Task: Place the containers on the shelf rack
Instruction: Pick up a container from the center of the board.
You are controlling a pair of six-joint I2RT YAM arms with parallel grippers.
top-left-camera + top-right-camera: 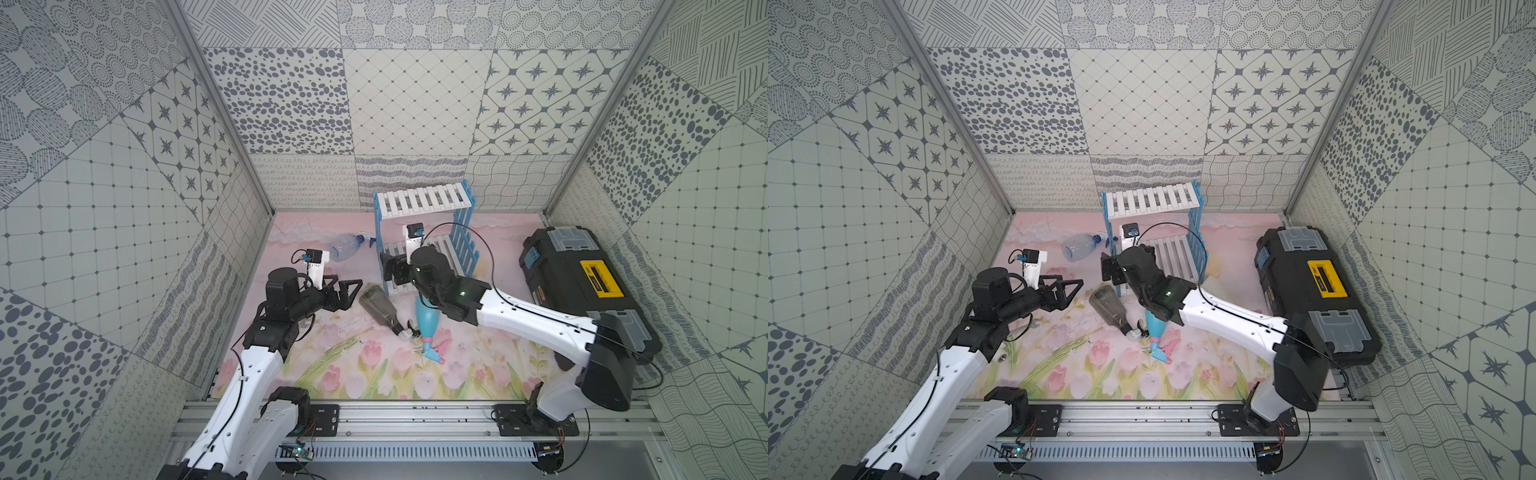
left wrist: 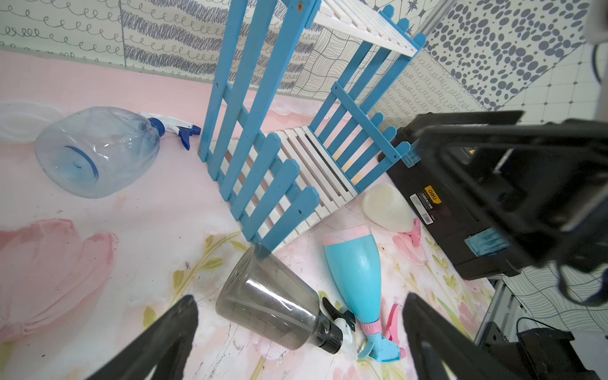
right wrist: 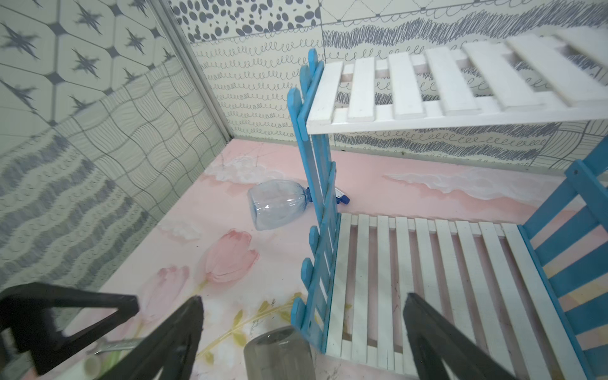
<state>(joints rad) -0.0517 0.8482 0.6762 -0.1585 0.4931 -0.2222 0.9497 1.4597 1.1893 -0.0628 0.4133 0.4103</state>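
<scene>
Milky bottle (image 2: 386, 207), mostly hidden from above

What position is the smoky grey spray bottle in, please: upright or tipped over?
Tipped over: the smoky grey spray bottle lies on its side on the floral mat, its base near the shelf rack.

Reaches in from the near left with the left arm, left tool (image 1: 347, 289) raised and pointing right, jaws spread wide on nothing. Stretches from the near right toward the far middle with the right arm, right tool (image 1: 395, 266) equally wide, empty.
</scene>
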